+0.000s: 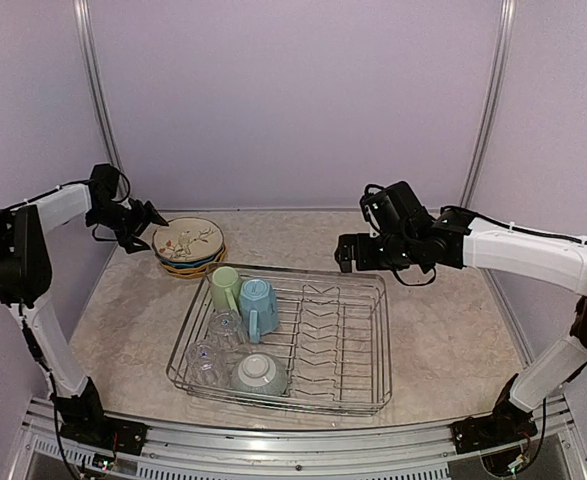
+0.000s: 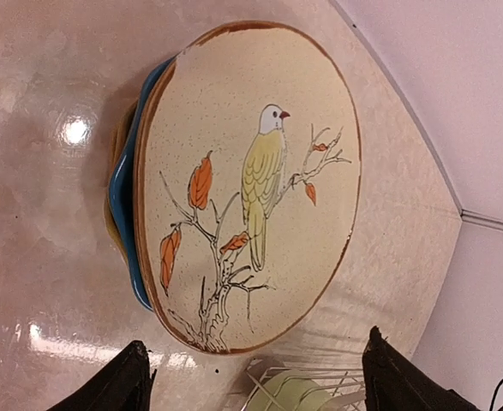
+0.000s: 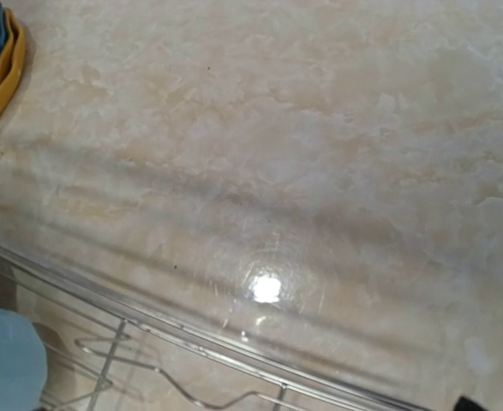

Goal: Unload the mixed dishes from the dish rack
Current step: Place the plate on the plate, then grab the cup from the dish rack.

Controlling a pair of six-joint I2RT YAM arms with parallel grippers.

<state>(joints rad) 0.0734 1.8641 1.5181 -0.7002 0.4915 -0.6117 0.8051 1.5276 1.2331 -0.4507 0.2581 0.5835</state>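
— Two black fingers (image 2: 118, 390) of the left gripper (image 1: 159, 217) frame the bottom of the wrist view. They stand wide apart with nothing between them.
— What lies under them?
— A cream plate (image 2: 251, 184) painted with a yellow bird on a branch with orange leaves. It tops a stack: a blue plate (image 2: 124, 214) shows beneath its edge, and yellow plates (image 1: 188, 270) sit at the bottom.
— Where is the stack?
— On the table (image 1: 453, 330), just beyond the far left corner of the dish rack (image 1: 381, 345), near it but not touching.
— And inside the rack?
— Everything is at its left end. A pale green mug (image 1: 223, 287) and a light blue mug (image 1: 259, 305) sit side by side at the far side. Two clear glasses (image 1: 223, 325) stand nearer. A grey-green bowl (image 1: 260, 373), which looks upside down, sits at the near side, just right of the nearer glass.
— The right gripper (image 1: 343, 253)?
— It hovers above the rack's far rim, spread wide and holding nothing. Its wrist camera looks down on marbled table and the rim wire.
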